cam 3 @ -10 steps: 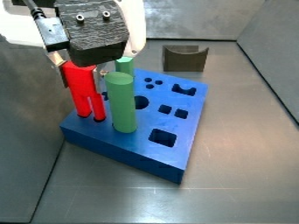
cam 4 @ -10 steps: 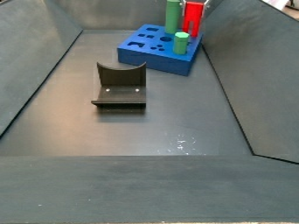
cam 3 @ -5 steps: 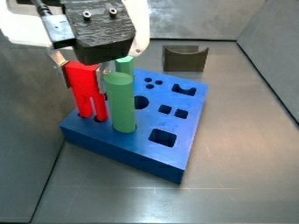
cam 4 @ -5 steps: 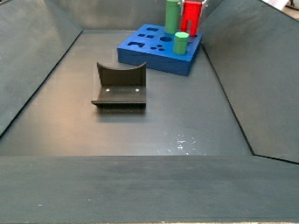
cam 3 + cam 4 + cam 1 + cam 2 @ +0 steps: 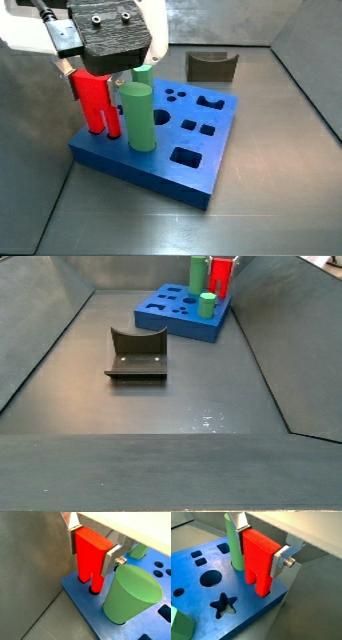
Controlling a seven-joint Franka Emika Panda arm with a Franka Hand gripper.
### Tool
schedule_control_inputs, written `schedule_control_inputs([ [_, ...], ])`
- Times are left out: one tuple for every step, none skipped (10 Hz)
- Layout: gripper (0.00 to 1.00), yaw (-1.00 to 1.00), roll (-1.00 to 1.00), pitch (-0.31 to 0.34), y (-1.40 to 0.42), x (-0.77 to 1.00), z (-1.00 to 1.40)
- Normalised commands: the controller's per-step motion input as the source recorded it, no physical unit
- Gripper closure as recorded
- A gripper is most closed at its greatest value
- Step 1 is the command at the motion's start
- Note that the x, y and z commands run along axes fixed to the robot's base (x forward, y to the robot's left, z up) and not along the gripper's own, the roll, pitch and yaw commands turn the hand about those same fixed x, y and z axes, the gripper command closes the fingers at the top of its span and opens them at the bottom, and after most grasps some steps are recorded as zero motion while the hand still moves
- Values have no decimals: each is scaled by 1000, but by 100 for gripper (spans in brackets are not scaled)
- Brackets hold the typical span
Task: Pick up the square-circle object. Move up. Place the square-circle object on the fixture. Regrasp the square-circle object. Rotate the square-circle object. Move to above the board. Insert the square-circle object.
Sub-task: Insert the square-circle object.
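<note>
In a wrist view, the gripper (image 5: pixel 92 543) sits over a corner of the blue board (image 5: pixel 87 602), its two silver fingers (image 5: pixel 110 554) set against opposite faces of the red peg (image 5: pixel 91 558). The peg stands upright with its two prongs reaching down into holes near the board's edge. A wide green cylinder (image 5: pixel 131 593) stands just beside the peg, and a second green one (image 5: pixel 139 550) shows farther back.

In a wrist view from the opposite side, the gripper (image 5: pixel 262 541) has its finger (image 5: pixel 237 521) and the plate across from it pressed to the red peg (image 5: pixel 259 560), so the opening is only as wide as the peg. The prongs meet the board (image 5: pixel 204 594) at its corner. A tall green cylinder (image 5: pixel 233 543) rises right behind the peg, and a star-shaped hole (image 5: pixel 224 605) lies nearby.

In a side view, the gripper (image 5: pixel 94 68) hangs above the board's (image 5: pixel 158 157) near left corner, closed on the top of the peg (image 5: pixel 94 100), which stands on the board beside the tall green cylinder (image 5: pixel 138 117). The dark fixture (image 5: pixel 210 66) sits well apart on the floor behind the board.

In a side view from the far end, the peg (image 5: pixel 222 276) and cylinder (image 5: pixel 197 274) stand at the back of the board (image 5: pixel 178 314); the gripper itself is cut off by the frame edge. The fixture (image 5: pixel 136 353) sits in the middle of the floor.
</note>
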Motion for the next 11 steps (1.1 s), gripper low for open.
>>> schedule_control_inputs([
  [100,-149,41,37,-100,6,-194],
  [100,0,0,0,-31,49,-29],
  [100,0,0,0,-57,189,-77],
  [100,0,0,0,0,11,-29],
  [100,0,0,0,0,0,-40],
  [100,49,0,0,0,0,-166],
  [100,109,0,0,0,-89,-306],
  [100,169,-11,0,40,0,-414],
  [100,26,0,-14,0,-129,-163],
  [100,0,0,0,0,0,-100],
  [100,111,-16,-34,149,-103,-437],
])
